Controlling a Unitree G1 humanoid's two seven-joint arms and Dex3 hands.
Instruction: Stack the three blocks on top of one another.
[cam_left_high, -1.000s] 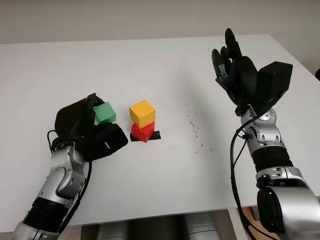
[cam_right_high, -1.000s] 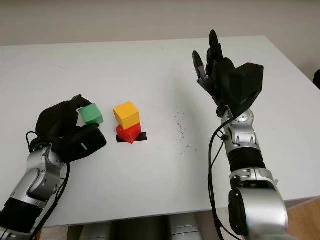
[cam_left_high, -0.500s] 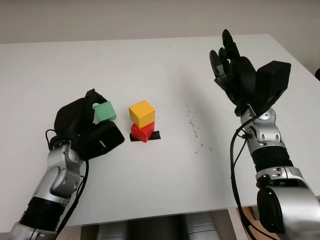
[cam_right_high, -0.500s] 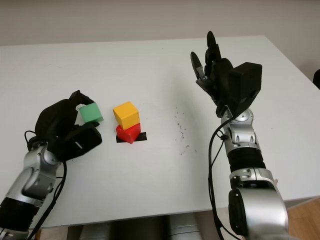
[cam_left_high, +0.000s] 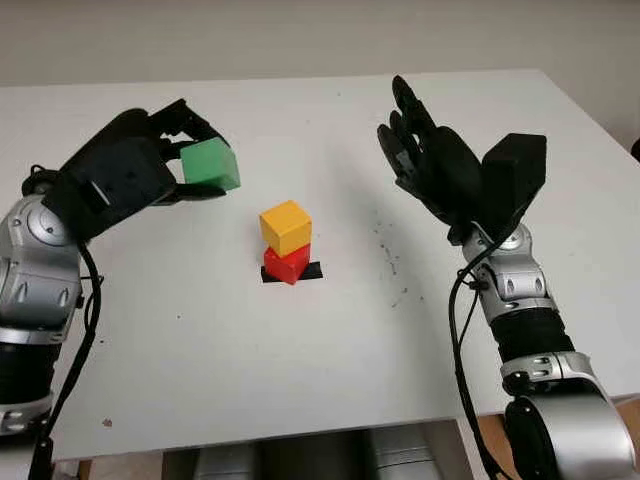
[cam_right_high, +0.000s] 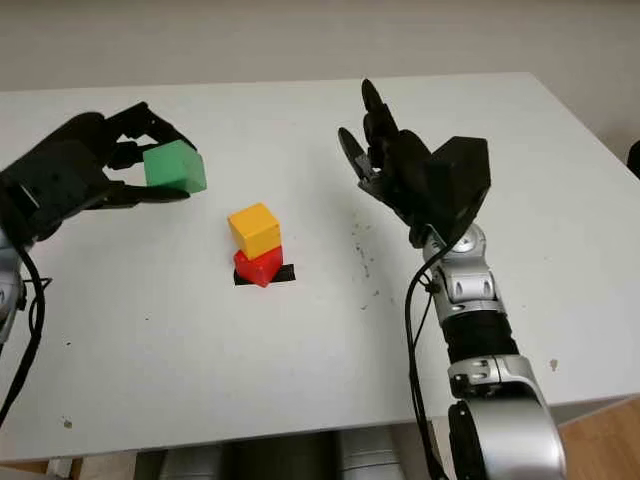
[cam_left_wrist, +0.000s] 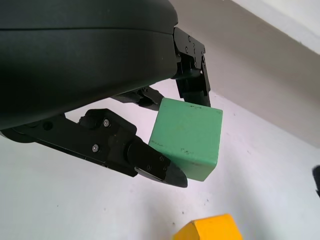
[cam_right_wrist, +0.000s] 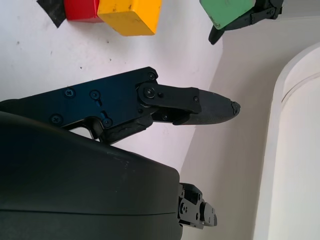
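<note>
A yellow block (cam_left_high: 285, 226) sits on a red block (cam_left_high: 286, 264), which stands on a strip of black tape (cam_left_high: 310, 271) at the table's middle. My left hand (cam_left_high: 185, 150) is shut on the green block (cam_left_high: 211, 165) and holds it in the air, up and to the left of the two-block stack. The left wrist view shows the green block (cam_left_wrist: 186, 138) pinched between fingers, with the yellow block (cam_left_wrist: 210, 231) below it. My right hand (cam_left_high: 420, 150) is open, raised to the right of the stack.
The white table (cam_left_high: 300, 360) has a scatter of dark specks (cam_left_high: 390, 260) right of the stack. Its front edge runs along the bottom and its right edge lies beyond my right arm.
My left hand has lifted the green block off the table and raised it up and back. My right hand has shifted left, towards the stack.
</note>
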